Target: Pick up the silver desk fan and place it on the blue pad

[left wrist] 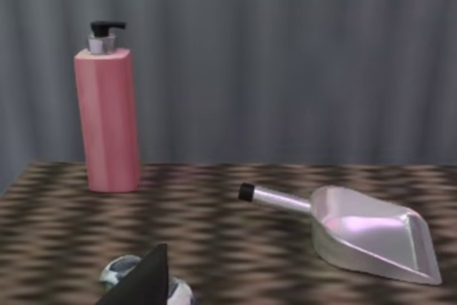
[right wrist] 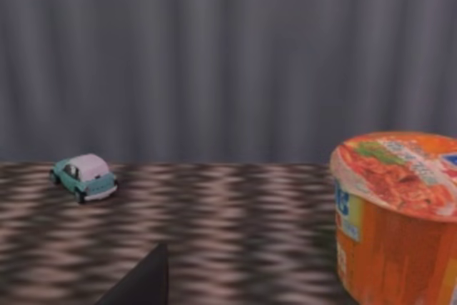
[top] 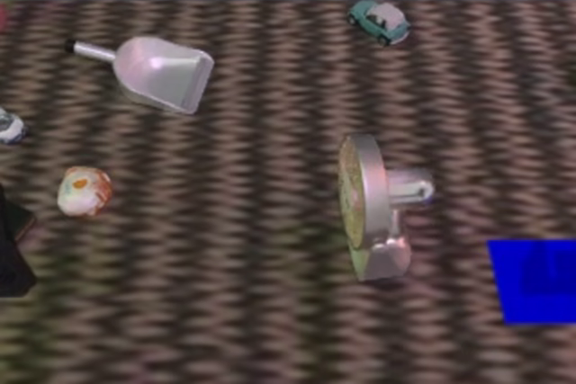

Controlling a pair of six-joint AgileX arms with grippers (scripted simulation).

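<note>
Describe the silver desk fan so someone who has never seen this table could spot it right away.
Start at the blue pad at the table's right edge, then look left toward the middle. The silver desk fan is there, a thick round disc with a tan-green grille and a stubby base. Unlike the silver scoop at far left, it has no thin black-tipped handle.

One silver desk fan (top: 364, 204); one blue pad (top: 536, 281); one scoop (top: 162, 72); one toy car (top: 381, 21); one pink bottle (left wrist: 107, 119); one noodle cup (right wrist: 396, 216).
</note>
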